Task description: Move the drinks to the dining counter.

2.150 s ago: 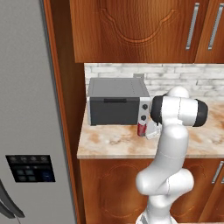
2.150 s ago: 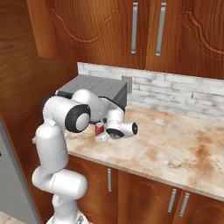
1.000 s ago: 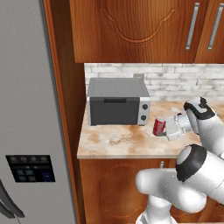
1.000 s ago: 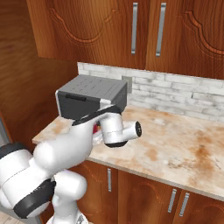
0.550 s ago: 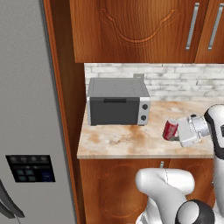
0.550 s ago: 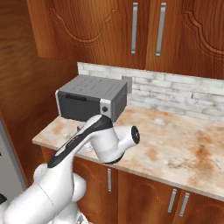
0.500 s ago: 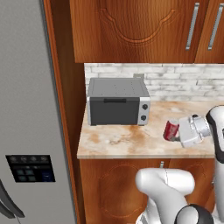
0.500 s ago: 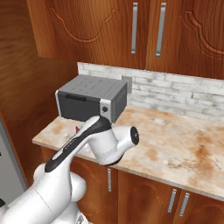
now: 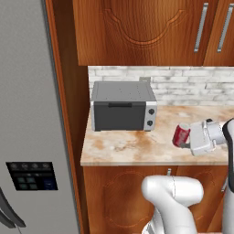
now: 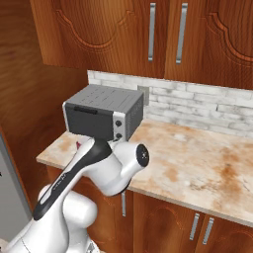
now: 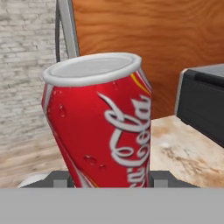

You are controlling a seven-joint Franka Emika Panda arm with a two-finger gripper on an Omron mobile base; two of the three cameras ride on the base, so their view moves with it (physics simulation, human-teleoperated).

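Between the fingers of your gripper [image 9: 183, 140] sits the red can [image 9: 181, 134], clamped at its lower body, so the jaws stand about half apart with the can filling the gap. You can see in the left base view that the can is tilted, its silver top leaning toward the hand, away from the toaster oven [image 9: 123, 112]. It hangs above the marbled counter [image 9: 132, 146] rather than resting on it, near the front edge.

From the hand camera, the can [image 11: 100, 135] rises straight ahead of the gripper, with the white script on its side facing you and its pale rim uppermost. Behind it you have a wooden panel [image 11: 148, 48] and, off to one side, the tiled wall [image 11: 26, 65]. The dark corner of the oven [image 11: 203, 103] shows on the other side of the can, well apart from it.

In the right base view your arm's elbow crosses in front of the oven [image 10: 104, 117], and the hand is hidden behind it. To the far side of the oven from your gripper stands the grey fridge [image 9: 32, 114].
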